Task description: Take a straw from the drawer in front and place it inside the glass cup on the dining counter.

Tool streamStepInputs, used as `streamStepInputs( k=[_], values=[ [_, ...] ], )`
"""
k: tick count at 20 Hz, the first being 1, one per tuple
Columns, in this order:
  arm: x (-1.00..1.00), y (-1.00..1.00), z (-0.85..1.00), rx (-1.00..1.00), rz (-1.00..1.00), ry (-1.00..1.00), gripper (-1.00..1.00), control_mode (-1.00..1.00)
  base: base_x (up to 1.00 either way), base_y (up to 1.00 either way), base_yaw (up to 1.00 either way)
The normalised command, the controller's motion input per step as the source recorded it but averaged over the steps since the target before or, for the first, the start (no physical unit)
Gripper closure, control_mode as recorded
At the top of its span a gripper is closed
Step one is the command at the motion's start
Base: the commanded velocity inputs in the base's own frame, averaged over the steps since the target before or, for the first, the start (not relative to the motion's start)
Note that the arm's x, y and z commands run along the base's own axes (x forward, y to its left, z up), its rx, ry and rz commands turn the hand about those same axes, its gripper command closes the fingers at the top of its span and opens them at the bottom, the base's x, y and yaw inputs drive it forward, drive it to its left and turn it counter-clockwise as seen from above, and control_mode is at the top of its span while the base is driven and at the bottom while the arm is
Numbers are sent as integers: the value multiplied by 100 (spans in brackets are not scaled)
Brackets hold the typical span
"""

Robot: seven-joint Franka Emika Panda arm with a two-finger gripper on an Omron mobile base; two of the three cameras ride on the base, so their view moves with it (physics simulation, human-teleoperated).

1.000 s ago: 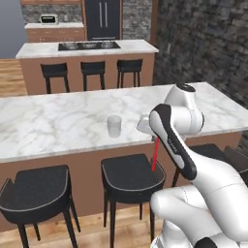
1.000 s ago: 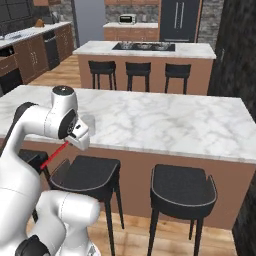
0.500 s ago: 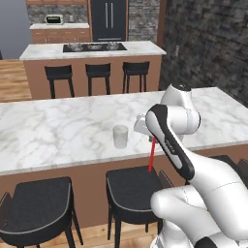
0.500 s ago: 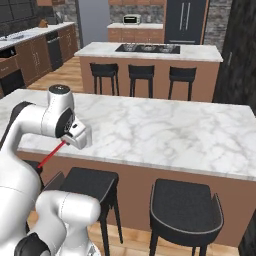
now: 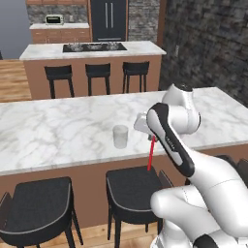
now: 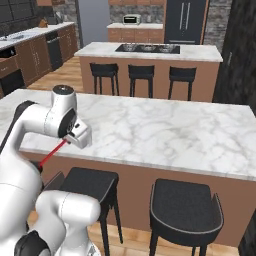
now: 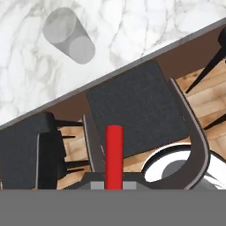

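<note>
The claw (image 5: pixel 145 127) is clenched on the red straw (image 5: pixel 151 154), which hangs down past the near edge of the dining counter (image 5: pixel 58 131). The glass cup (image 5: pixel 120 136) stands near that edge, just beside the claw. Risk: the straw sits low, so swinging it across could strike the counter edge or tip the cup unless it is lifted first.

The base rolls closer to the table (image 5: pixel 58 135); the glass cup (image 5: pixel 120 136) now sits nearer the raised hand (image 5: pixel 151 137).
</note>
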Motion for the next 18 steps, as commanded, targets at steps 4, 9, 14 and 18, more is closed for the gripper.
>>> streamStepInputs(
  k=[4, 9, 14, 18],
  values=[
    [19, -40, 25, 18, 26, -3, 100, -100, 0, 0, 0],
    [24, -47, 30, 22, 38, -10, 100, -100, 0, 0, 0],
    [37, -13, 35, 21, 38, -11, 100, -100, 0, 0, 0],
    [31, 11, 36, 23, 24, -17, 100, -100, 0, 0, 0]
  ],
)
